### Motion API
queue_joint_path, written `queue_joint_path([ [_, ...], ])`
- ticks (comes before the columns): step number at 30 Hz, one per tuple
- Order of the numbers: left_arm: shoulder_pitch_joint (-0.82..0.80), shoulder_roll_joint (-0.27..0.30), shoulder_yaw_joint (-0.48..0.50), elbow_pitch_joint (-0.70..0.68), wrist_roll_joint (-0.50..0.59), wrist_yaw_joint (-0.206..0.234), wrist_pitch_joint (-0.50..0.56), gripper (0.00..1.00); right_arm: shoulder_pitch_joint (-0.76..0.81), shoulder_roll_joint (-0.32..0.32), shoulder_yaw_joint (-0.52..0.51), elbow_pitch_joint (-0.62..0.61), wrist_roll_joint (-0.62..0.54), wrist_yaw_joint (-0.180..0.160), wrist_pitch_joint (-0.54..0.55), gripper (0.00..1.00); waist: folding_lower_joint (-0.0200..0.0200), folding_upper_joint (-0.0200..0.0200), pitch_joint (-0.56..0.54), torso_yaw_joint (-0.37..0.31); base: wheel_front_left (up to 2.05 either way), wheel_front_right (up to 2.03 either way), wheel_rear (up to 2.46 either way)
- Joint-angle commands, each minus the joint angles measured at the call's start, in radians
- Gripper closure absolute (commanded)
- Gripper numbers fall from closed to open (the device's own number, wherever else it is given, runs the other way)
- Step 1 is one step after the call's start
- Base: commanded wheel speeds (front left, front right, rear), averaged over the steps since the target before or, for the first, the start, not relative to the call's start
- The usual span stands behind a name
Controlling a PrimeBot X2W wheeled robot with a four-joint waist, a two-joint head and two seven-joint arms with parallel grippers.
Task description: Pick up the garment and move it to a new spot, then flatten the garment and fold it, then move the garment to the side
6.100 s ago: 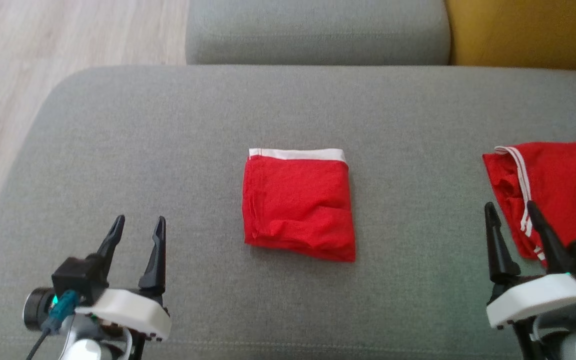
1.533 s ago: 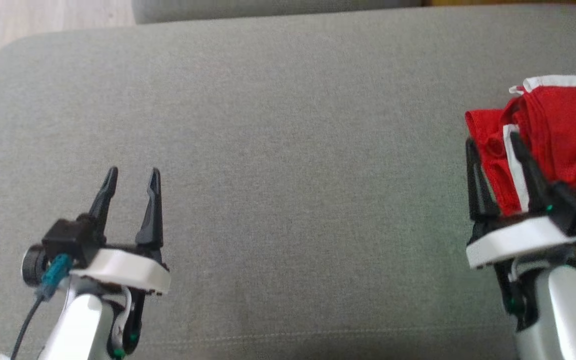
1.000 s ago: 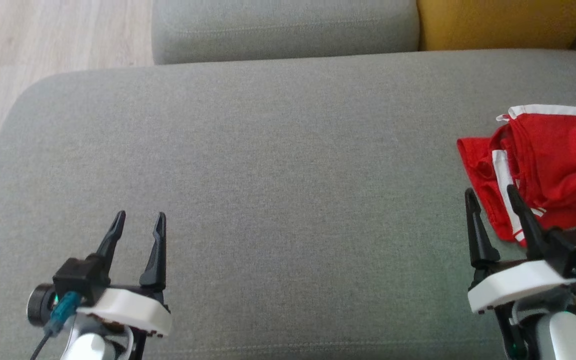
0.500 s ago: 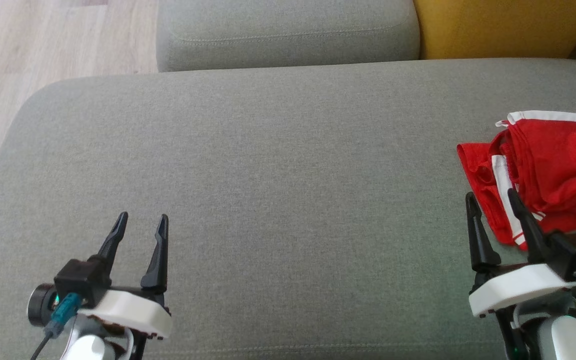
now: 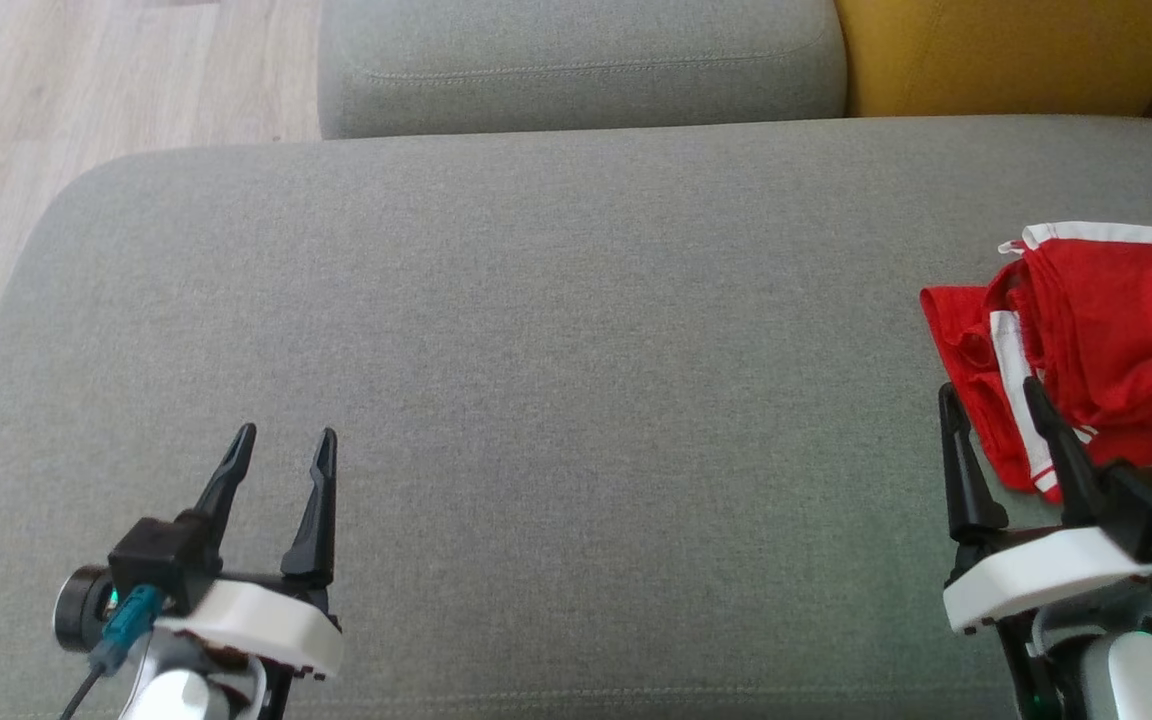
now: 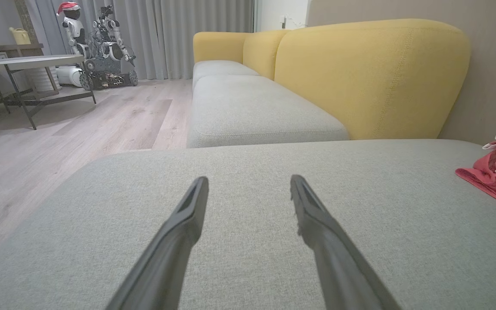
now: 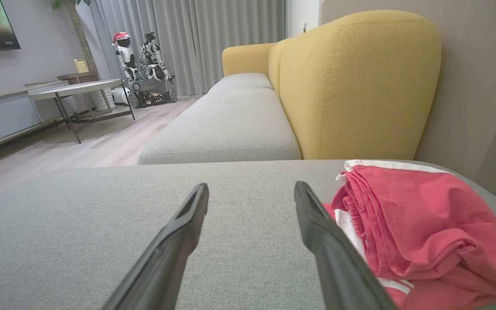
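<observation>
Garment [image 5: 1116, 330]: red heap, white trim, rumpled, at right end of grey seat cushion [image 5: 536, 350], just ahead of our right gripper [image 5: 990, 390]. We judge set-aside step done. Next move, if any: both grippers close empty, draw back. Both grippers gape wide, hold nothing; left gripper [image 5: 286, 433] well apart from heap. We count one heap, perhaps two pieces stacked; two grippers.

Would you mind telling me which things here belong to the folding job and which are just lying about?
Job: red garment, resting on the grey seat cushion; left tool and right tool, both open, empty.
Lying about: yellow backrest; low table; small robots by the curtains.
</observation>
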Motion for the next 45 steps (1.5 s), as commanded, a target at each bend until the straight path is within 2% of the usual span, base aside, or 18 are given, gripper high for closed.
queue_joint_path([
  [1, -0.058, 0.026, 0.033, -0.034, -0.006, 0.008, -0.004, 0.00, -0.025, -0.003, 0.021, -0.036, 0.000, 0.007, 0.001, 0.00, 0.0000, -0.0001, 0.001, 0.000, 0.00, 0.00, 0.00],
  [19, -0.061, 0.031, 0.028, -0.038, -0.008, 0.010, -0.011, 0.00, -0.025, -0.002, 0.018, -0.040, 0.007, 0.007, 0.003, 0.00, 0.0000, -0.0001, 0.006, -0.002, 0.00, 0.00, 0.00],
  [20, -0.001, 0.007, -0.008, -0.004, -0.003, 0.007, -0.002, 1.00, 0.000, 0.000, -0.003, 0.000, 0.002, 0.000, 0.001, 1.00, 0.0000, -0.0001, 0.006, -0.001, 0.00, 0.00, 0.00],
  [25, 0.026, -0.014, -0.019, 0.051, -0.007, 0.006, 0.000, 1.00, 0.015, 0.002, -0.001, 0.061, 0.006, 0.000, 0.001, 1.00, 0.0000, -0.0001, 0.006, -0.001, 0.00, 0.00, 0.00],
  [45, 0.005, -0.040, 0.043, 0.066, -0.220, -0.030, 0.051, 1.00, -0.010, -0.004, -0.007, 0.092, 0.250, 0.001, 0.009, 1.00, 0.0000, -0.0001, 0.005, -0.001, 0.00, 0.00, 0.00],
])
